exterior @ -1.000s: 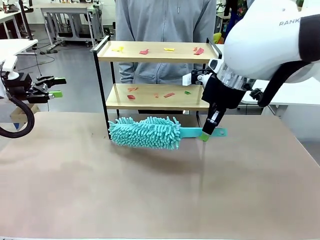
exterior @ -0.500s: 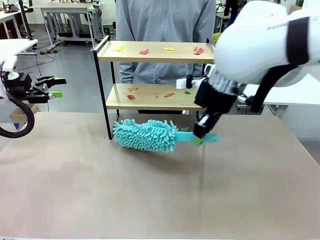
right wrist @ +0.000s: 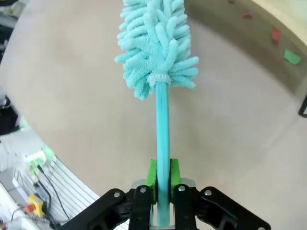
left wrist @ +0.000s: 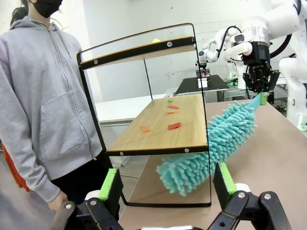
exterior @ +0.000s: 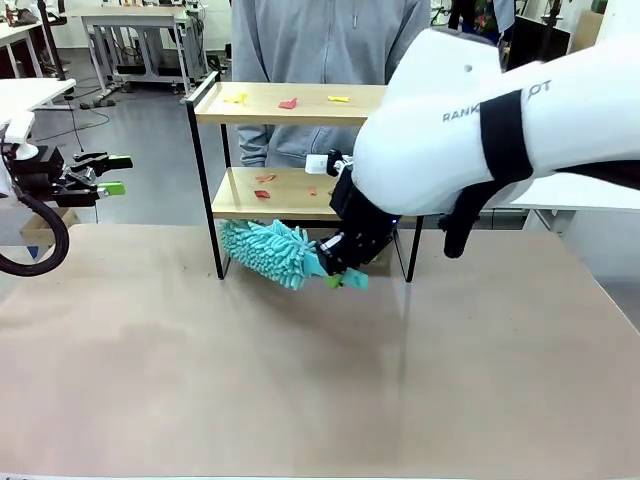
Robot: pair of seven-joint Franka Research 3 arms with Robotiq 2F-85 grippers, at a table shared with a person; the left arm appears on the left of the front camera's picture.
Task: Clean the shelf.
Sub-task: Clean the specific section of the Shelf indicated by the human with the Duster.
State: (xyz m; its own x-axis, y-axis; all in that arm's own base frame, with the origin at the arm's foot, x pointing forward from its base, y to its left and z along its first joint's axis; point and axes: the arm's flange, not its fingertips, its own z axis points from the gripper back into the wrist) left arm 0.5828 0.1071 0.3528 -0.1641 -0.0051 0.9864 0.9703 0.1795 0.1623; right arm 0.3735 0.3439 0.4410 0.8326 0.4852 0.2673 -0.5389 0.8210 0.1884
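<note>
Nearest to me, my right gripper is clamped tight on the thin handle of the teal duster, both green pads pressed against it. Compared with 1 second ago, that arm has swung from the right toward the middle of the table. The duster, which lay level along the foot of the shelf, now slants. Its fluffy head is up at the front edge of the lower board, near the left post. I can't tell whether the fibres touch the wood. The arm's bulk now covers the right ends of both boards.

Off to the left, my left gripper hangs where it was, jaws wide and holding nothing. The shelf stands at the far edge of the table, unmoved, with red and yellow scraps still lying on its 2 boards. Behind it stands a person in a grey hoodie.
</note>
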